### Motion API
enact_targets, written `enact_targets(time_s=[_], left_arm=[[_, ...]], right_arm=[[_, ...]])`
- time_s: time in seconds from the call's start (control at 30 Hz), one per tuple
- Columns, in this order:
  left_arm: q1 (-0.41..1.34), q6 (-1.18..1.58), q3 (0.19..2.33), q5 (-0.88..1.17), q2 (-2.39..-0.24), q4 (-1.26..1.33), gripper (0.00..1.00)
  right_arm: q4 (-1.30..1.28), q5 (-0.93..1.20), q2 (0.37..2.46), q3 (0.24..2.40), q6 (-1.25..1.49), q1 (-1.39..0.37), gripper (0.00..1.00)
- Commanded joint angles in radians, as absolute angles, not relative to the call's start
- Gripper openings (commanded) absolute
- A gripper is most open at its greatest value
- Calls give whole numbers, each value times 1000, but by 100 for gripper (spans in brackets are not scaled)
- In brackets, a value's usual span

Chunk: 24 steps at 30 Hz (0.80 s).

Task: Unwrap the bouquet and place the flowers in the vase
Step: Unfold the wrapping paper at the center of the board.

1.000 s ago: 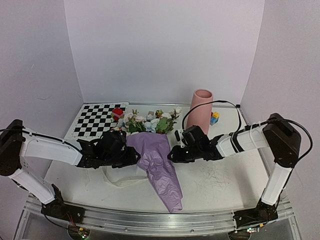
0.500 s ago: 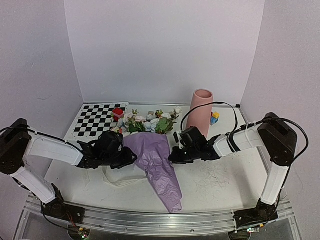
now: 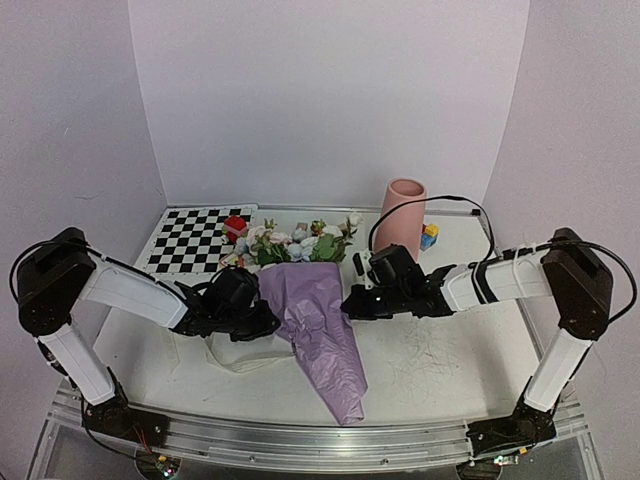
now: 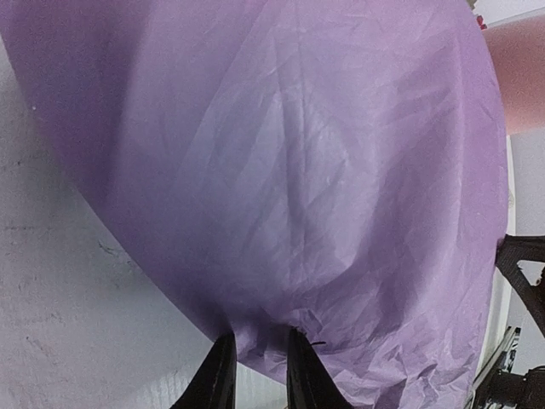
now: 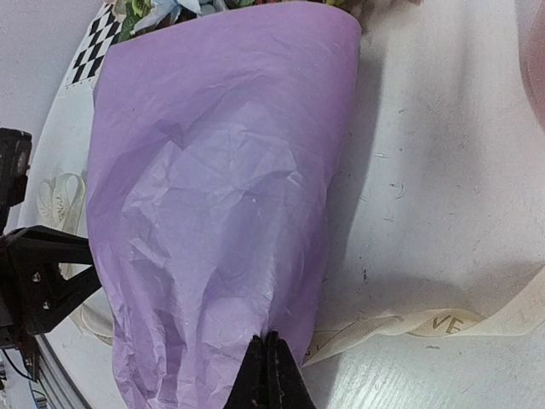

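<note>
both sets of fingers pinch the crinkled purple paper bouquet (image 3: 318,322) on the white counter (image 3: 440,370): left fingers (image 4: 255,375) nearly closed on its edge, right fingers (image 5: 271,368) fully closed.

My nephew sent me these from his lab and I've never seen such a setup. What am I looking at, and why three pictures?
Two robot arms are bolted at the near edge of a table. One camera looks down from above and behind; the other two sit on the wrists, so each shows its own fingers close up. On the table lies the bouquet, its flowers poking out of purple paper, with a loose cream ribbon, a pink vase, a checkerboard and toy blocks. The left gripper is pinching one edge of the paper; the right gripper is shut on the opposite edge.
</note>
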<state>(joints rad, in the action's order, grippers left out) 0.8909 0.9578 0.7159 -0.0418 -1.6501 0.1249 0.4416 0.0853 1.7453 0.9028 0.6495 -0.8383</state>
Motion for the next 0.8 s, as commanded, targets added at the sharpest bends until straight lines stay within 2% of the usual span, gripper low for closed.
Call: enact_targets(time_s=[0.0,0.27,0.77], left_arm=[[885,918,787,-22,-1692,161,20],[885,841,871,-4,-1781,162,16],[885,730,1032,20,-1900,156,17]], right_arm=[[418,57,1683,880,630,-840,0],[394,43,1643,861,627,-839,0],[304,-39,1603,906,573,-839,0]])
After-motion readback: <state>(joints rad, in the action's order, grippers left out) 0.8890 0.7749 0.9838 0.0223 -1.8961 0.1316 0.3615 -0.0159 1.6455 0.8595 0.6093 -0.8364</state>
